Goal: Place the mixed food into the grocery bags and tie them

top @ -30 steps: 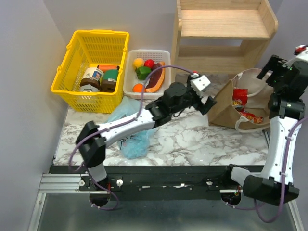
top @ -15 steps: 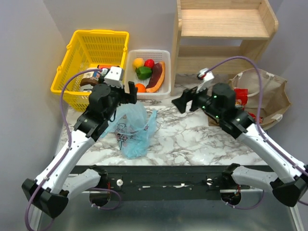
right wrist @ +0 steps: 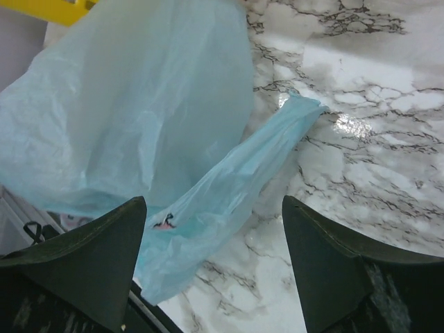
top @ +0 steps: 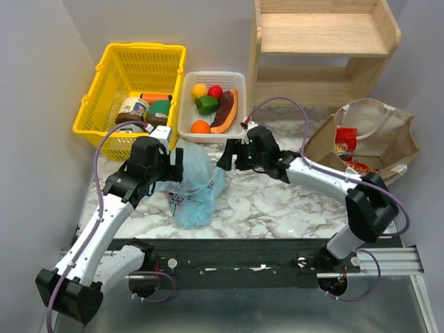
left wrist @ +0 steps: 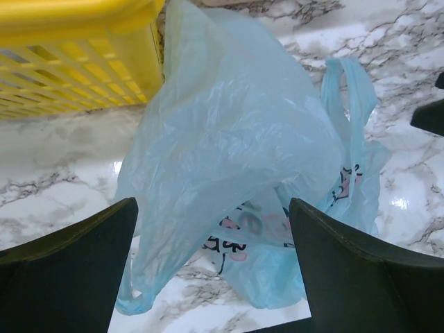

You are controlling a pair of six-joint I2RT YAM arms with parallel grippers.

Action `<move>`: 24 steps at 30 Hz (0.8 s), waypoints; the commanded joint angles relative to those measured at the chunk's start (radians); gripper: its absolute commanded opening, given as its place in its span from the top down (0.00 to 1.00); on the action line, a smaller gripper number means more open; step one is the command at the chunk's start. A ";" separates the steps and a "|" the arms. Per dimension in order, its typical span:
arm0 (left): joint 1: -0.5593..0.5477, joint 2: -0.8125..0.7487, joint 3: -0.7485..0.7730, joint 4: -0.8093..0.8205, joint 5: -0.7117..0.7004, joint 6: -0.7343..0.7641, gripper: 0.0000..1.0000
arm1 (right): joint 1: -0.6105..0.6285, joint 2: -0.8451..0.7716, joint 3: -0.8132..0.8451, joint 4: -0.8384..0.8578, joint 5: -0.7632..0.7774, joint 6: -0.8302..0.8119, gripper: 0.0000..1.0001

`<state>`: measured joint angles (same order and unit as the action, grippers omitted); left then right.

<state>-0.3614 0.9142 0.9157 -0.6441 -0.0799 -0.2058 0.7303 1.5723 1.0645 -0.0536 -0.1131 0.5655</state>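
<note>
The light-blue plastic bag with cartoon prints lies crumpled on the marble table; it also shows in the left wrist view and the right wrist view. My left gripper is open at its left side, touching nothing. My right gripper is open just right of it, over a bag handle. The tan-brown bag stands open at the right with red snack packets inside. Round fruit lies in the white tray.
A yellow mesh basket with jars stands at the back left, and shows in the left wrist view. A purple-and-orange wedge lies in the tray. A wooden shelf stands at the back.
My left arm has swung from the tan bag back to the blue bag and lowered beside it. My right arm has reached leftward across the table to the bag's right side.
</note>
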 commanded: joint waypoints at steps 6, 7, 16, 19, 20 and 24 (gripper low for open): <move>0.018 0.052 -0.046 0.029 0.034 0.040 0.03 | 0.001 0.215 0.086 0.104 0.044 0.163 0.15; 0.019 0.052 -0.055 0.038 0.045 0.042 0.06 | 0.003 0.238 0.095 0.109 0.035 0.168 0.16; 0.030 0.037 -0.109 0.133 0.072 0.039 0.66 | 0.003 0.276 0.075 0.213 -0.034 0.120 0.70; 0.045 0.023 -0.081 0.130 0.046 0.031 0.83 | 0.003 0.188 0.061 0.202 0.007 0.052 0.99; 0.052 0.011 -0.071 0.123 0.019 0.025 0.84 | 0.003 0.143 0.057 0.174 0.063 0.028 0.99; 0.105 -0.008 -0.009 0.100 -0.008 0.002 0.90 | 0.003 -0.108 -0.001 0.120 0.280 -0.090 0.99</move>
<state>-0.3069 0.9470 0.8314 -0.5564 -0.0463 -0.1780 0.7303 1.7046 1.0950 0.0692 -0.0601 0.6109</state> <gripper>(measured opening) 0.129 0.012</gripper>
